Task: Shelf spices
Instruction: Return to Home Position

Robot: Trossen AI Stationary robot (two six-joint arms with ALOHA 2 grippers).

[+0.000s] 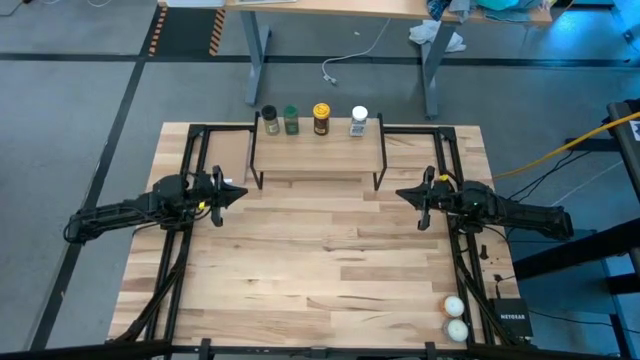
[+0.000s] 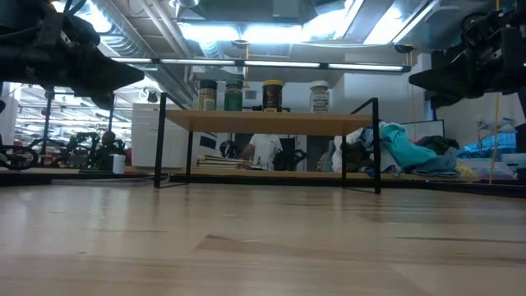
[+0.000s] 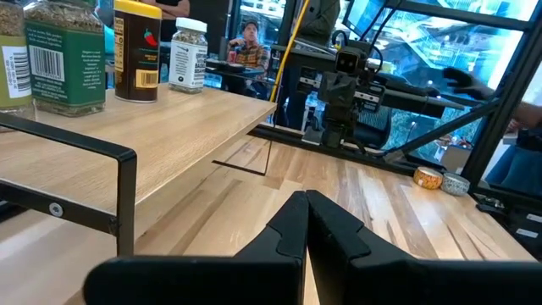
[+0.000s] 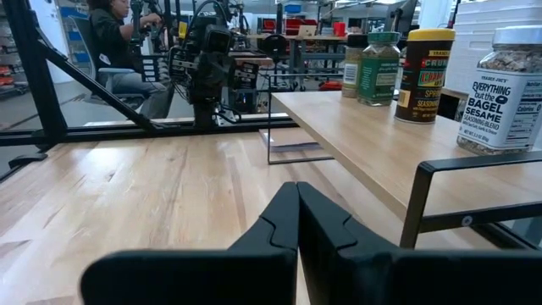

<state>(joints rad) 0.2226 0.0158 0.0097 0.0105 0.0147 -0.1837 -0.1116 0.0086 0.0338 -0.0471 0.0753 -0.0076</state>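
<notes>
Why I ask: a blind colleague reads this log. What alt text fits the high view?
Four spice jars stand in a row on the shelf, lids black, green, yellow, white from left to right. The left gripper and right gripper, both shut, flank the shelf's front above the table. Two small round containers lie at its near right corner.

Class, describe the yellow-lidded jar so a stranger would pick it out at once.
At the far edge of the table stands a low wooden shelf carrying four jars in a row. The yellow-lidded jar stands between the green-lidded jar and the white-lidded jar; it alone has a dark brown body.
</notes>
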